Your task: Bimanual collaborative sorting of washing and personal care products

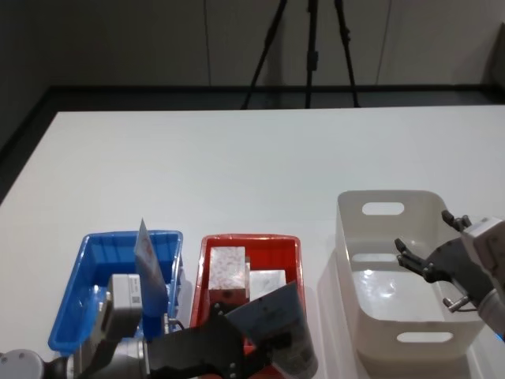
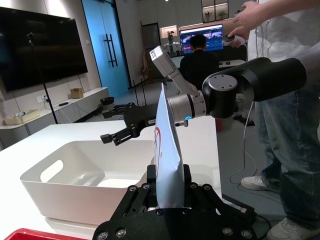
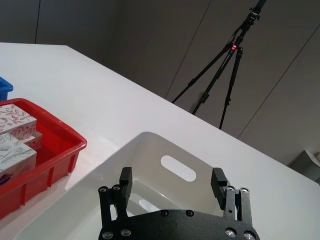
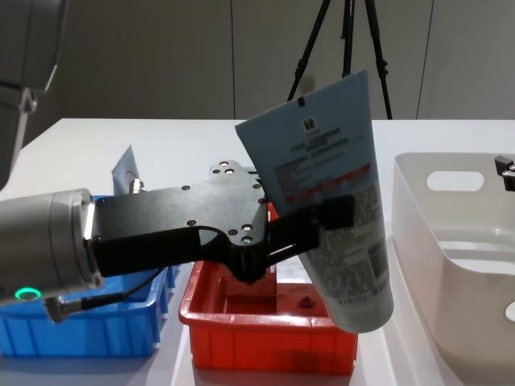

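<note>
You have the tube (image 4: 318, 137) clenched in the left pincer (image 4: 328, 219) just above the red tray (image 4: 265, 342), the right pincer (image 3: 172, 178) released well to that tray's right; next, likely, swing it over to the blue tray (image 1: 118, 237) on the red tray's left.

Head: high, tilted down over the white tabletop (image 1: 237, 166). Chest: low, facing forward, very near the pale-blue plastic squeeze tube (image 4: 322, 161). Left wrist: rightward; right wrist: leftward, both close. Common to all four: the beige plastic tub with handle holes (image 1: 347, 253).

Probably an office lab, wall screen (image 2: 40, 47), desk monitor (image 2: 213, 34) (someone seated there), tripod (image 1: 312, 47), white table (image 1: 237, 174)
</note>
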